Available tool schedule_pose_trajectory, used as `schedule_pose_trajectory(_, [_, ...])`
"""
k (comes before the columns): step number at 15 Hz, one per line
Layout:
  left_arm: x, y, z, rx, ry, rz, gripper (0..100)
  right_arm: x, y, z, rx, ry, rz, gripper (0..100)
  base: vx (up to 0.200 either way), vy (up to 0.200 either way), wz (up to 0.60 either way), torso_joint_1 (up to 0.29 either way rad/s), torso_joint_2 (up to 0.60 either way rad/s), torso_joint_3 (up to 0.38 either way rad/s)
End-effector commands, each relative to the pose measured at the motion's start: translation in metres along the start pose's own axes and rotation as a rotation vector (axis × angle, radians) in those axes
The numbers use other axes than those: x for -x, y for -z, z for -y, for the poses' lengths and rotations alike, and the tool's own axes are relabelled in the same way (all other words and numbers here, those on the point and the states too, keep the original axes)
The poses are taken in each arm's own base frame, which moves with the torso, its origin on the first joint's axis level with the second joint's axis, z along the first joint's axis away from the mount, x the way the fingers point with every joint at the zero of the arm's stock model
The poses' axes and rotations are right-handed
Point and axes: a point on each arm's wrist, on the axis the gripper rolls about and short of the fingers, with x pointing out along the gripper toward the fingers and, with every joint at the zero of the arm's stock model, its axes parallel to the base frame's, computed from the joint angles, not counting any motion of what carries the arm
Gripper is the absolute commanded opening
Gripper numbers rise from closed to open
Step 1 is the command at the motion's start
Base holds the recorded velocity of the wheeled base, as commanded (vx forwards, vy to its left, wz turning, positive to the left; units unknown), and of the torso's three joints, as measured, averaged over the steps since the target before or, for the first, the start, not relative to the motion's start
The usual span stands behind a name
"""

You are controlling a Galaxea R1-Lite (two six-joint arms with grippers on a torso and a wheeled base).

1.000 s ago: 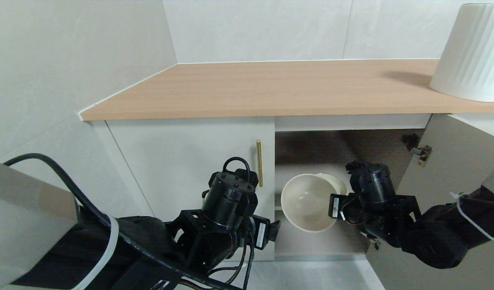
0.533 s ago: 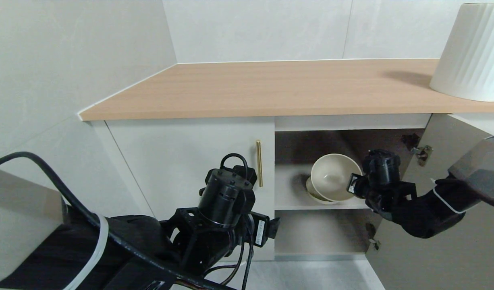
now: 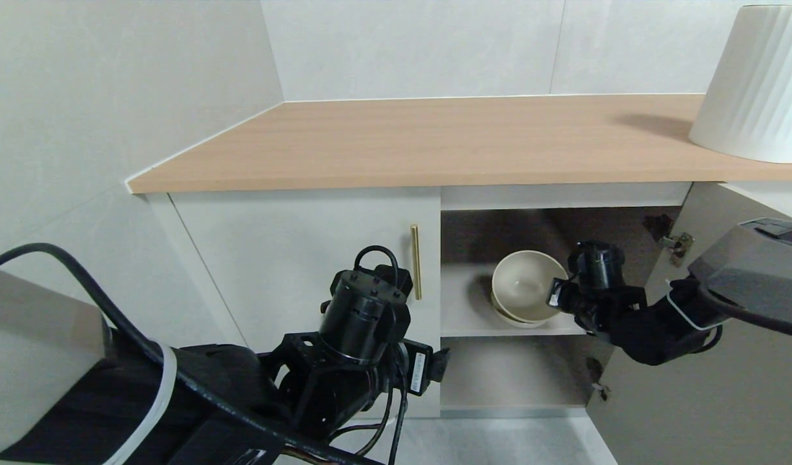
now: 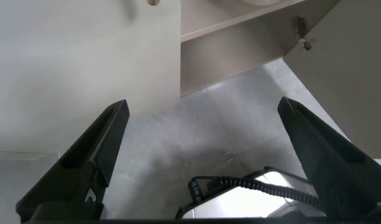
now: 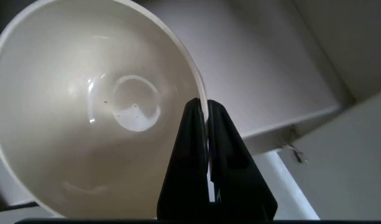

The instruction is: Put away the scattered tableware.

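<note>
1. Two cream bowls are spotted inside the open cabinet. The upper bowl (image 3: 524,284) is held tilted, mouth turned outward, over a lower bowl (image 3: 509,318) that lies on the middle shelf (image 3: 464,303). Whether the two touch cannot be told.
2. The upper bowl's rim is pinched tight by the right claw (image 5: 207,143), one finger inside the bowl and one outside.
3. The left claw (image 4: 206,152) is spread wide and empty, and is hung low in front of the closed door (image 3: 292,258).
4. A slip is judged possible: only a thin strip of smooth rim is gripped, so the bowl could swing or drop if it is tipped further.
5. If the bowl is let go while tilted, the lower bowl could be struck, and the upper one could rock or roll off the shelf's front edge.
6. The open door (image 3: 712,361) and its hinge (image 3: 677,245) are close to the right arm, so they could be clipped on the way out.
7. No readable writing is found. Small white labels are seen on both wrists, but their print is too fine to read. Nothing is printed on the bowls or on the ribbed white vessel (image 3: 754,84) on the surface (image 3: 435,142).
</note>
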Motion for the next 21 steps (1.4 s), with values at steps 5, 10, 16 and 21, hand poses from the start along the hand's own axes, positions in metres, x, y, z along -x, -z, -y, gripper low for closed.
schedule_pose_trajectory(5, [-0.004, 0.002, 0.0, -0.002, -0.002, -0.011, 100, -0.016, 0.006, -0.005, 0.003, 0.001, -0.009, 0, 0.0, 0.0, 0.0, 0.0, 0.0, 0.0])
schedule_pose_trajectory(10, [-0.006, 0.003, -0.001, 0.002, -0.007, -0.014, 100, -0.026, 0.016, -0.004, 0.015, 0.019, -0.026, 0, 0.0, 0.0, 0.0, 0.0, 0.0, 0.0])
schedule_pose_trajectory(16, [-0.006, 0.003, -0.001, 0.002, -0.008, -0.016, 100, -0.026, 0.013, -0.006, 0.011, 0.016, -0.019, 100, 0.0, 0.0, 0.0, 0.0, 0.0, 0.0])
schedule_pose_trajectory(21, [-0.005, 0.002, -0.001, 0.003, -0.006, -0.012, 100, -0.023, 0.01, -0.006, 0.008, 0.014, -0.012, 100, 0.0, 0.0, 0.0, 0.0, 0.0, 0.0])
